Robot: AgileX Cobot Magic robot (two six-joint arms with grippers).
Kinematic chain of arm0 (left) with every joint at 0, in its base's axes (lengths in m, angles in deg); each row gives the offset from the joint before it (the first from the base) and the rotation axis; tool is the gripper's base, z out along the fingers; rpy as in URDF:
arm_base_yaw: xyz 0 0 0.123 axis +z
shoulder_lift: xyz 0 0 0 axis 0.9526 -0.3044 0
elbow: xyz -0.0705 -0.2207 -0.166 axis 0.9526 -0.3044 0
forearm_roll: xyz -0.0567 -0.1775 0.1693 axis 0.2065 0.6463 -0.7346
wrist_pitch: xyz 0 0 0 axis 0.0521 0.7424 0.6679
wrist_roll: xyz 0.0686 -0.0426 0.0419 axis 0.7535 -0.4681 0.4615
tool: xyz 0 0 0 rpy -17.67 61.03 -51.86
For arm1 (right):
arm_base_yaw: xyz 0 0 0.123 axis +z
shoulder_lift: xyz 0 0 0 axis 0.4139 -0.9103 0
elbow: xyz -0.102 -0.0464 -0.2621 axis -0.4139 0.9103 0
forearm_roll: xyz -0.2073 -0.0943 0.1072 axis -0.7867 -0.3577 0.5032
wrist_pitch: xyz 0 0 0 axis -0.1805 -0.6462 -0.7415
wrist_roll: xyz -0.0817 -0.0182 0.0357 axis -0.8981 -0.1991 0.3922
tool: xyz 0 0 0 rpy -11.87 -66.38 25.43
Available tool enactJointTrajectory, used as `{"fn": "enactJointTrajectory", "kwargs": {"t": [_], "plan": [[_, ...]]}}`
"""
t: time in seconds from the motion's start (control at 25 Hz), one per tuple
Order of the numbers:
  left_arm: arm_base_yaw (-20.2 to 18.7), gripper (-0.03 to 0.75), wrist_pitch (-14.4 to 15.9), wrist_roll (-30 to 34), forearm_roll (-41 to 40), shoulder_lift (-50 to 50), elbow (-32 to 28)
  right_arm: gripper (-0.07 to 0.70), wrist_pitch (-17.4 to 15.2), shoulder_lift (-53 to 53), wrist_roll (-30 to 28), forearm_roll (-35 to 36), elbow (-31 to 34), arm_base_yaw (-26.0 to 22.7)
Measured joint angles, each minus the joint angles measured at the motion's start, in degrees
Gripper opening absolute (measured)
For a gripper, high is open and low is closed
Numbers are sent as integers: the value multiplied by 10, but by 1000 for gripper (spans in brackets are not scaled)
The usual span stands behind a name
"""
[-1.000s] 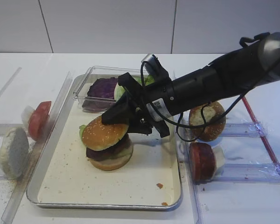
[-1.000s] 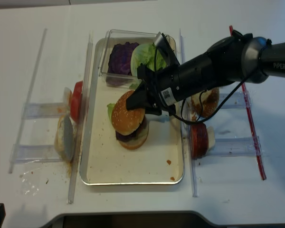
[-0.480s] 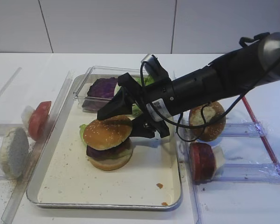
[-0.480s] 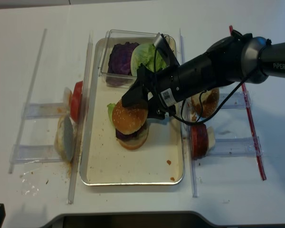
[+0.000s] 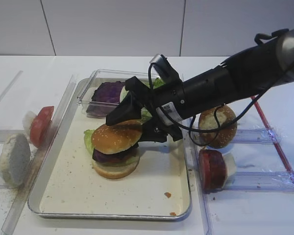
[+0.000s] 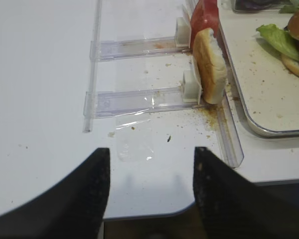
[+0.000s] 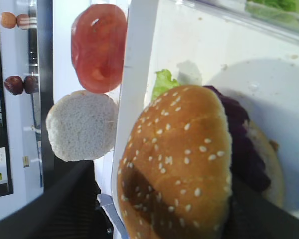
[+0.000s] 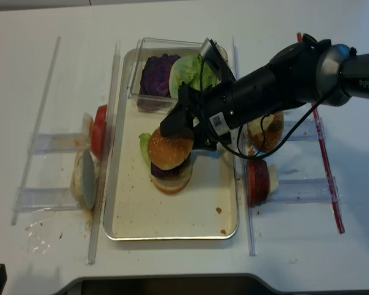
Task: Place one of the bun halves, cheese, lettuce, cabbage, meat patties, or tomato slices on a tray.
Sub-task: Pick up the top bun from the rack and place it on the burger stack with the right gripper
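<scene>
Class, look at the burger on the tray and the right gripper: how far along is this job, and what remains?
Done: the sesame bun top sits on the stacked burger on the tray, over purple cabbage and lettuce. In hand: nothing; the right gripper is open around the bun top, its jaws apart. Left: only pulling the arm away. The left gripper is open and idle.

One tray [image 8: 123,227], one clear plastic box [image 8: 135,74], one stacked burger capped by a sesame bun top [image 8: 170,149], one more bun top [image 8: 267,132] at right, one pale bun bottom [image 8: 85,178], one tomato slice [image 8: 99,129], one meat patty [image 8: 257,182], two robot arms.
</scene>
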Motion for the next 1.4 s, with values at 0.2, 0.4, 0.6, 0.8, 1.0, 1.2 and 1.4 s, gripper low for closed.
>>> {"fn": "enactJointTrajectory", "kwargs": {"t": [0.2,0.4,0.6,0.8,1.0,1.2,1.4], "plan": [[0,360,0,0,0,0,0,486,1,1,6,-17,0,-1],[0,360,0,0,0,0,0,486,-3,1,7,-23,0,-1],[0,360,0,0,0,0,0,487,-11,1,7,-24,0,-1],[0,360,0,0,0,0,0,487,-23,1,26,-43,-16,-3],[0,360,0,0,0,0,0,487,-28,1,84,-113,-47,-3],[0,360,0,0,0,0,0,487,-41,1,111,-147,-70,-3],[0,359,0,0,0,0,0,487,-53,1,162,-205,-97,-3]]}}
